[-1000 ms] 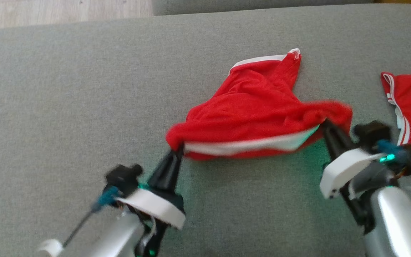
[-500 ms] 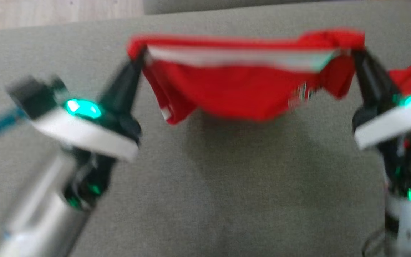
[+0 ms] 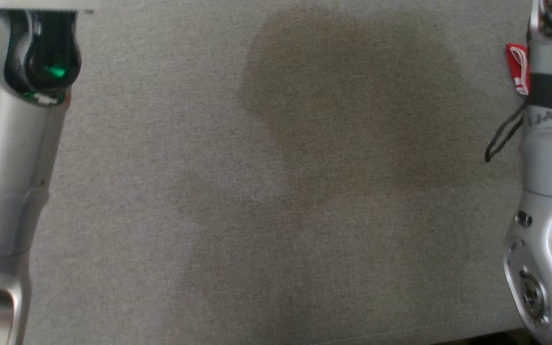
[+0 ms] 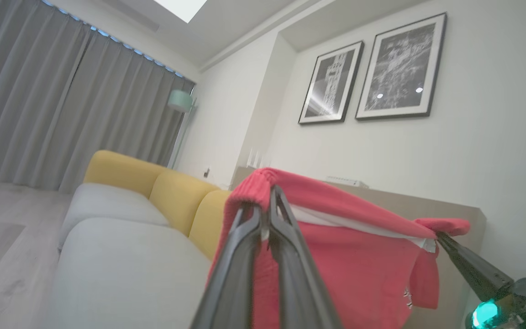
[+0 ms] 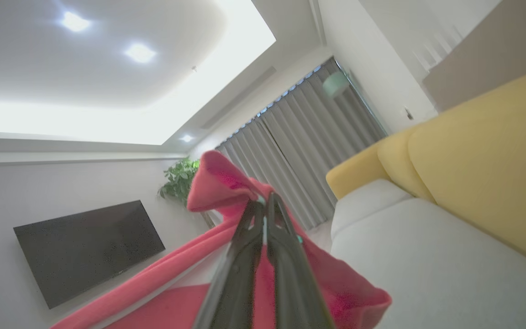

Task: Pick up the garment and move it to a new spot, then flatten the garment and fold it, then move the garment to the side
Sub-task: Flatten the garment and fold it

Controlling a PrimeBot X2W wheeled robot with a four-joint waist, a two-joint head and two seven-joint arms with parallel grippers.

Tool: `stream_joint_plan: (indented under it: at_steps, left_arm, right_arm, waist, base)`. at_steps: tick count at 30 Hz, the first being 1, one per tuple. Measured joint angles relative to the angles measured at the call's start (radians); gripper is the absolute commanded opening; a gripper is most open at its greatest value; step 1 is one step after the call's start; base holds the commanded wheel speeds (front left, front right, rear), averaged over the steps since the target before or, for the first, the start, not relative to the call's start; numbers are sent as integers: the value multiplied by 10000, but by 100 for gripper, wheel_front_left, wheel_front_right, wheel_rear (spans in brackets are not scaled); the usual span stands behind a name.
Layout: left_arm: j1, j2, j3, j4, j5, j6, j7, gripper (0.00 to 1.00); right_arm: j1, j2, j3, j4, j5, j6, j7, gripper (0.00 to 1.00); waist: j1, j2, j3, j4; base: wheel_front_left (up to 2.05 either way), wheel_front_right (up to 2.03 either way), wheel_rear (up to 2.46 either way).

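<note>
I see grey upholstery (image 3: 161,201) with a broad shadow (image 3: 352,110) toward its far middle. My left forearm (image 3: 3,167) runs along the left edge, a green light (image 3: 56,72) glowing on it. My right forearm (image 3: 549,158) lines the right edge, a red-and-white cloth strip (image 3: 517,67) and dark cord loop (image 3: 503,136) beside it.

Middle: grey cushion (image 3: 276,215) lies open between the two forearms.
Left edge: left forearm (image 3: 3,167) blocks passage.
Right edge: right forearm (image 3: 549,158) blocks passage, with a red cloth (image 3: 515,62) just beside it.

The garment (image 4: 359,260) — lower part cut off.
</note>
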Motion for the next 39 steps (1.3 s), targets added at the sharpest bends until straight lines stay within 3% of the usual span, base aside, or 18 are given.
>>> stream_joint_plan:
  at_steps: [5, 11, 16, 22, 31, 35, 39]
  left_arm:
    - [387, -35, -364, 165, 125, -284, -612, 0]
    - [3492, -50, -1365, 629, -437, -357, -669, 0]
    - [6163, 134, -2046, 679, -1352, -366, 92, 0]
    - [8689, 878, -2552, -1005, -2069, 380, 1179, 0]
    - [11665, 2378, -2813, -5026, -2782, 2102, 2257, 0]
    - [11861, 2499, -2792, -5990, -2800, 2199, 2265, 0]
    - [11482, 2290, -2746, -5751, -2798, 2288, 2167, 0]
  right_arm:
    - [330, -203, 353, 410, -253, 0, -533, 0]
    - [3256, -614, 713, 1331, -382, 0, 903, 0]
    - [5854, -796, 767, 1087, -826, 0, 2309, 0]
    - [8538, -746, -186, -972, -1599, 0, 4418, 0]
    - [12732, 67, -2134, -6387, -2886, 75, 8504, 0]
    - [12870, 180, -2560, -7622, -3150, 77, 8767, 0]
    - [12087, 180, -2397, -7396, -3269, 77, 8619, 0]
  waist:
    - [-5, 0, -86, 206]
    - [-4, 0, -473, 404]
    - [-5, 0, -1008, 549]
    - [-7, 1, -1778, 684]
    - [-8, 1, -2440, 1034]
    - [-6, 1, -2392, 1170]
    - [-5, 1, -2289, 1270]
  base:
    - [0, 0, 0]
    - [0, 0, 0]
    - [0, 0, 0]
    - [0, 0, 0]
    - [0, 0, 0]
    - [0, 0, 0]
    - [0, 0, 0]
